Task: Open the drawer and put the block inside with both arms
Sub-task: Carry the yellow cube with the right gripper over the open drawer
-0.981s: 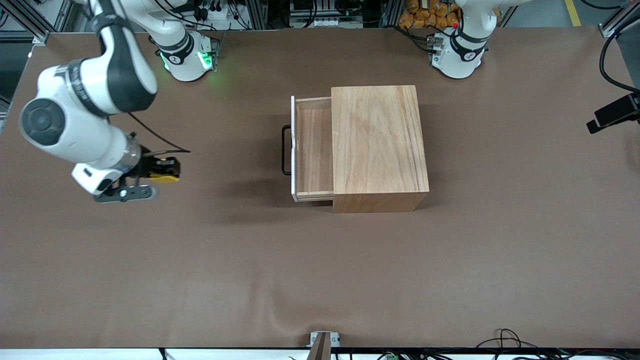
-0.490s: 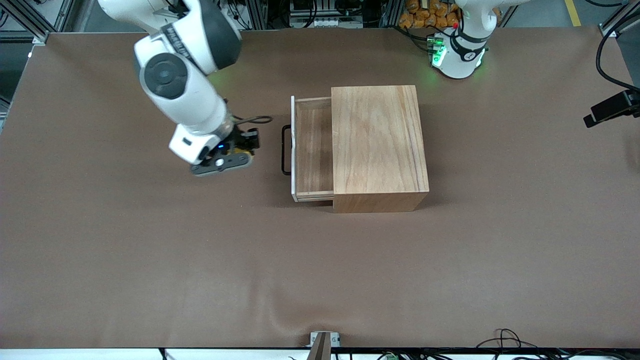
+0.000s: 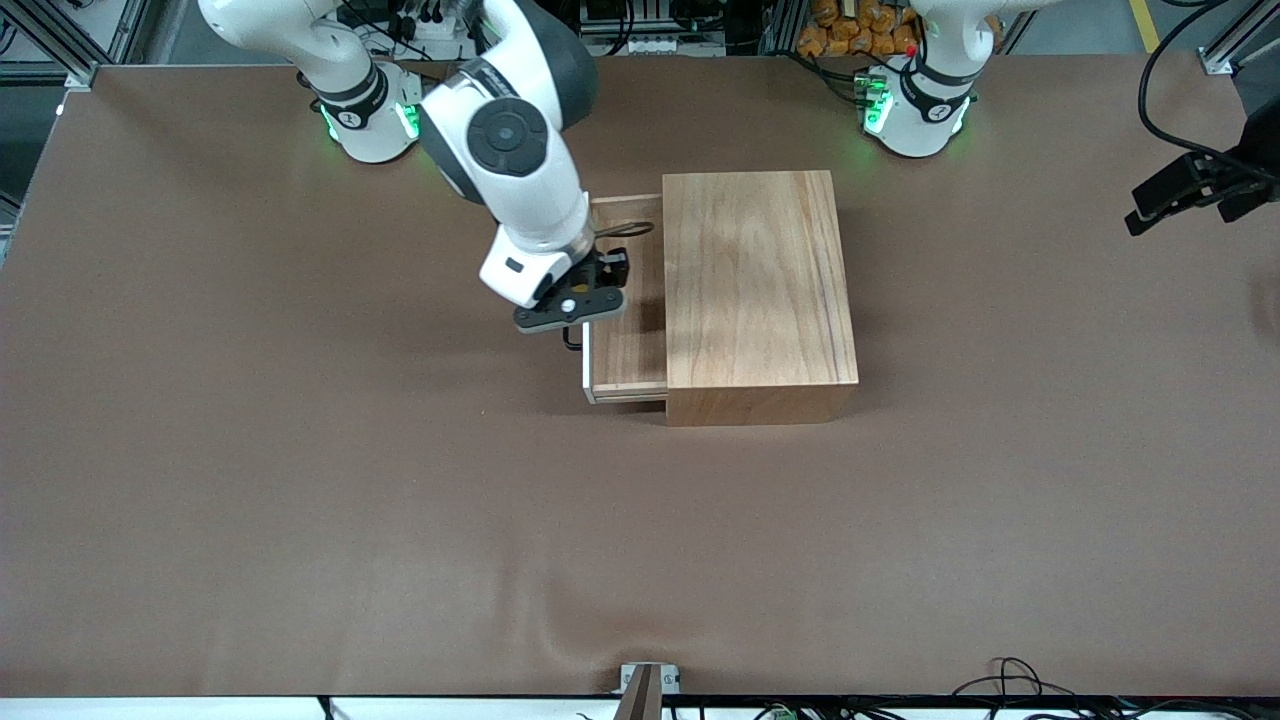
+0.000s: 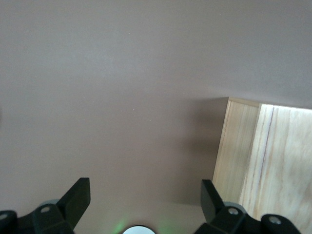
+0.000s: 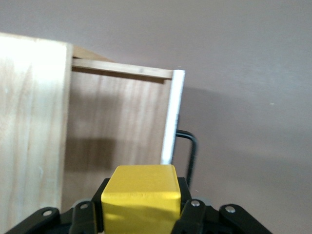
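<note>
The drawer [image 3: 625,345] stands pulled out of the wooden box [image 3: 755,280] toward the right arm's end of the table, its tray bare. My right gripper [image 3: 604,270] hangs over the drawer's white front panel and tray. In the right wrist view this gripper [image 5: 141,207] is shut on the yellow block [image 5: 141,187], with the tray [image 5: 117,122] and the black wire handle [image 5: 192,151] below it. The block is hidden in the front view. My left gripper [image 4: 145,197] is open and holds nothing, up over bare table beside a corner of the box [image 4: 263,161].
A brown mat [image 3: 400,520] covers the table. The two arm bases [image 3: 370,115] [image 3: 915,110] with green lit rings stand along the edge farthest from the front camera. A small metal bracket [image 3: 648,680] sits at the nearest edge.
My right arm has swung from the right arm's end of the table to over the open drawer, carrying the block. The left arm's hand has shifted slightly. The drawer has stayed put.
</note>
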Controlling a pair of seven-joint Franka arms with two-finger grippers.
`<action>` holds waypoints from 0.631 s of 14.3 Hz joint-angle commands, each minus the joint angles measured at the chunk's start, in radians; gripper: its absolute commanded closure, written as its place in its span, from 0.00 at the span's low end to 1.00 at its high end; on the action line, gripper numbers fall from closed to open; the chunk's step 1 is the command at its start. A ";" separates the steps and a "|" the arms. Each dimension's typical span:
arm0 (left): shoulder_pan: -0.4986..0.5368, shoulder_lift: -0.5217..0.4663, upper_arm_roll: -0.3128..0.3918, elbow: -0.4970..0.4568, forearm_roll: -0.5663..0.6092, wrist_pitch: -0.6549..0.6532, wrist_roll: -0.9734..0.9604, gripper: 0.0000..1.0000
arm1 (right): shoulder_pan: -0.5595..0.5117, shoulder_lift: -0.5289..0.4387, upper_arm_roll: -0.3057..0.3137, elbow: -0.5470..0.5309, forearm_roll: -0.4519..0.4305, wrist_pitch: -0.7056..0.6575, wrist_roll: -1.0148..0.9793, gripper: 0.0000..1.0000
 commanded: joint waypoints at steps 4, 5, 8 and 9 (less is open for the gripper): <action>0.012 -0.063 -0.005 -0.047 -0.002 0.014 0.109 0.00 | 0.057 0.074 -0.016 0.035 -0.009 0.068 0.082 0.63; 0.013 -0.065 -0.003 -0.044 -0.002 0.014 0.117 0.00 | 0.062 0.089 -0.017 0.035 -0.009 0.074 0.090 0.63; 0.012 -0.058 -0.005 -0.039 -0.005 0.014 0.117 0.00 | 0.065 0.103 -0.017 0.031 -0.023 0.074 0.093 0.62; 0.012 -0.057 -0.003 -0.039 -0.005 0.016 0.118 0.00 | 0.065 0.103 -0.017 0.029 -0.023 0.074 0.094 0.51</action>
